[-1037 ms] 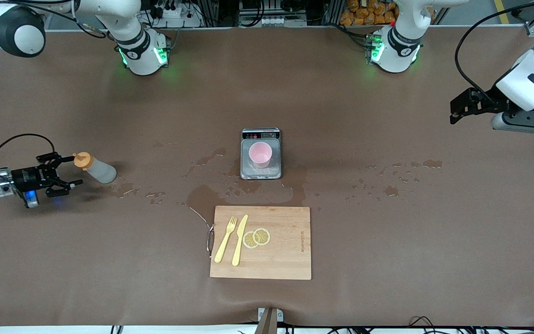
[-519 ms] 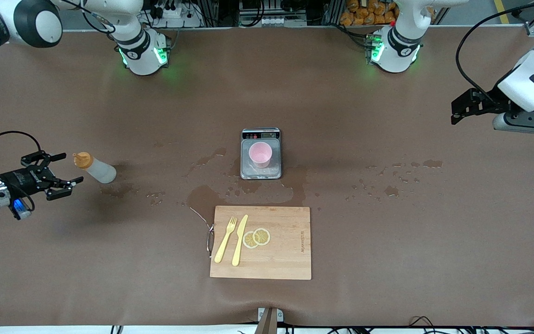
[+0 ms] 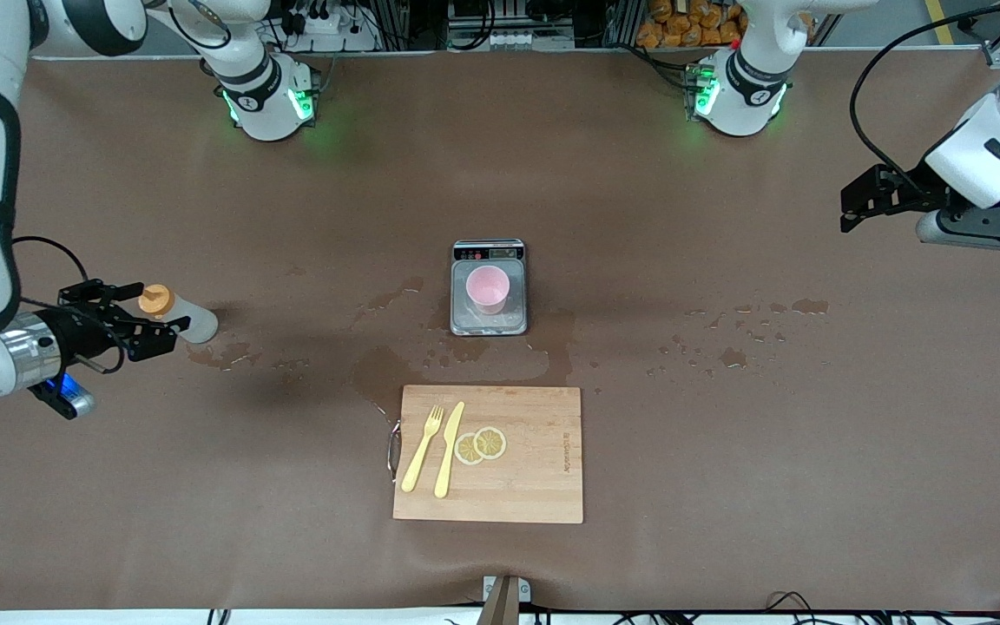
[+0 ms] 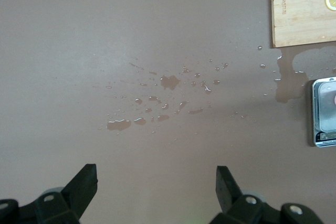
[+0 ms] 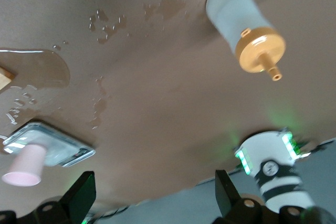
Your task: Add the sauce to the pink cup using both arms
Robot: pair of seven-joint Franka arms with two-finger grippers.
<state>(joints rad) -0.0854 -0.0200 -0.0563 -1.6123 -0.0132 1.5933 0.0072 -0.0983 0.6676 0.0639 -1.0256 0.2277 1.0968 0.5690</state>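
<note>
The sauce bottle [image 3: 187, 319], greyish-white with an orange nozzle cap, stands upright near the right arm's end of the table. My right gripper [image 3: 151, 311] is open and empty, and hangs by the cap end. In the right wrist view the bottle [image 5: 233, 11] stands well clear of my right gripper [image 5: 155, 192]. The pink cup [image 3: 488, 289] stands upright on the grey scale [image 3: 488, 326] at mid-table, and also shows in the right wrist view [image 5: 25, 167]. My left gripper [image 3: 849, 211] is open and empty, held high over the left arm's end of the table, over bare table [image 4: 155, 182].
A wooden cutting board [image 3: 535, 486] with a yellow fork [image 3: 422, 449], a knife [image 3: 449, 449] and lemon slices [image 3: 481, 444] lies nearer the camera than the scale. Wet patches [image 3: 378, 369] spread around the scale and toward both ends.
My right gripper drew back from the bottle, then came forward and higher over its cap end. The bottle has not moved. The left arm has barely shifted.
</note>
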